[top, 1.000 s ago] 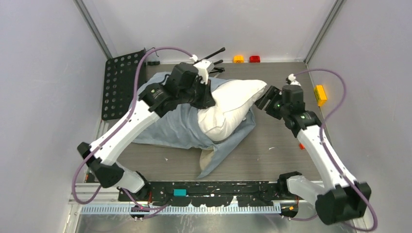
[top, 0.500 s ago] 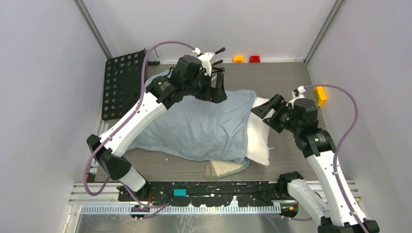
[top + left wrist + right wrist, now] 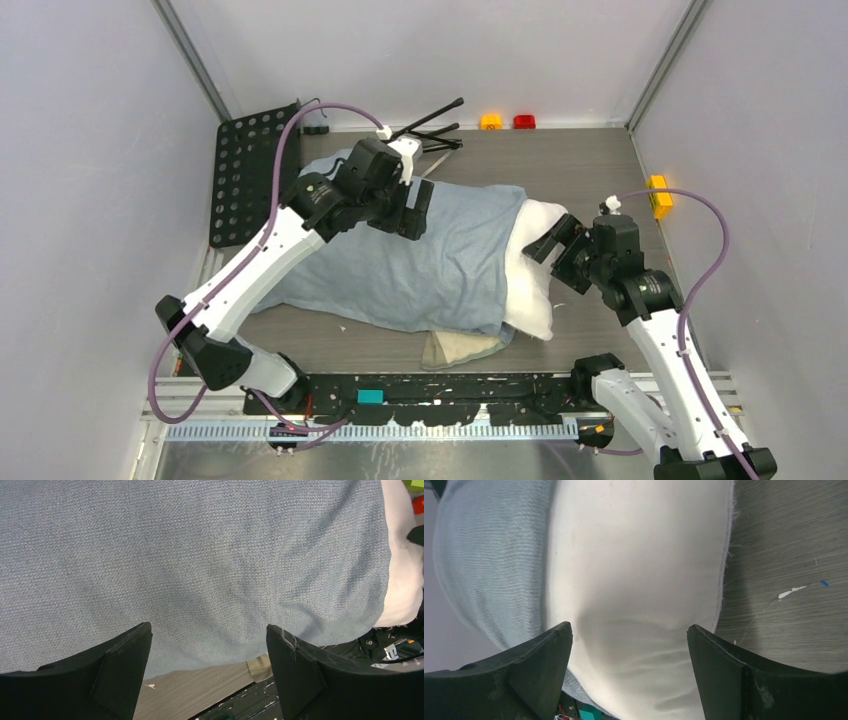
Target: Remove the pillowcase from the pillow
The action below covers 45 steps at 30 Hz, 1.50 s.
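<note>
The pillowcase [image 3: 420,265] was pale blue-grey, with a bit of cream peeking out at 6 o'clock. The pillow [image 3: 535,275] was plain white. The table [image 3: 590,160] was grey with wood stripes. At 12 o'clock sat an orange block [image 3: 490,121] and a red block [image 3: 524,121]

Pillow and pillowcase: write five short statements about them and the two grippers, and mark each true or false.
1. The pillowcase covers most of the pillow; only the pillow's right end shows. True.
2. The left gripper is shut on the pillowcase. False: its jaws stand open above it, gripping nothing.
3. The right gripper hovers over the pillow's bare white end. True.
4. The right gripper is shut. False: its jaws stand wide open.
5. The pillow lies on the floor. False: it lies on the table.
</note>
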Motion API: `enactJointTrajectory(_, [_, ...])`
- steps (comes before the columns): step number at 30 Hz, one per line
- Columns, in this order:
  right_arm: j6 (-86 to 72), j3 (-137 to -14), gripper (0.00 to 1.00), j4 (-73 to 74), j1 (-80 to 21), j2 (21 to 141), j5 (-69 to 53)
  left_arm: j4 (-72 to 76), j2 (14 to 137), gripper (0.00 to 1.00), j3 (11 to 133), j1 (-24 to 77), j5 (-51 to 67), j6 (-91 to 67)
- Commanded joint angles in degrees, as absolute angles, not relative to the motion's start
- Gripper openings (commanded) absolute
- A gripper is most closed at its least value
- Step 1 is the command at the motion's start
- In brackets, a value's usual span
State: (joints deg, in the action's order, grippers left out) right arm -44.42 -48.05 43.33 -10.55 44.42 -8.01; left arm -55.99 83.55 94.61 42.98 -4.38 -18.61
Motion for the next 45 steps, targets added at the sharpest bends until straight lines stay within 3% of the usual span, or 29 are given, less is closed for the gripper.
enactJointTrajectory(1, [-43.13,-44.68,0.89,42.53,-10.52,44.42,-7.5,-55.1,81.05,0.87,93.51,42.76,-5.32,-18.31])
enactJointTrajectory(6, [-44.11,-40.0,0.86,37.53,-10.52,45.29,-10.63,-54.77,86.51,0.85,97.44,50.29,-8.71,-22.09])
enactJointTrajectory(12, [-45.93,-35.01,0.74,31.67,-10.52,45.5,-16.31,-56.33,93.67,0.85,104.0,56.46,-12.52,-22.65])
enactJointTrajectory(14, [-45.97,-33.96,0.62,30.66,-10.48,45.21,-17.57,-55.59,93.39,0.85,103.53,56.91,-13.19,-22.66])
enactJointTrajectory(19, [-44.1,-33.33,0.15,30.49,-10.47,44.02,-18.03,-49.76,87.78,0.88,97.01,56.95,-16.39,-22.68])
enactJointTrajectory(21, [-43.47,-33.52,0.01,30.5,-10.5,43.72,-18.02,-47.25,85.5,0.91,93.99,56.89,-16.45,-22.76])
enactJointTrajectory(27, [-43.11,-32.9,0.0,27.99,-10.51,41.63,-19.93,-42.13,85.97,0.92,90.42,57.14,-15.84,-27.08])
enactJointTrajectory(35, [-42.37,-32.59,0.0,29.85,-10.49,38.89,-20.23,-44.67,94.99,0.91,99.11,62.68,-18.77,-26.36])
enactJointTrajectory(41, [-41.95,-32.13,0.0,32.43,-10.54,35.51,-18.75,-37.39,90.6,0.94,89.97,63.92,-21.25,-26.6])
enactJointTrajectory(45, [-41.77,-31.68,0.0,32.61,-10.53,34.58,-18.72,-40.99,94.12,0.91,94.85,63.9,-19.66,-26.61])
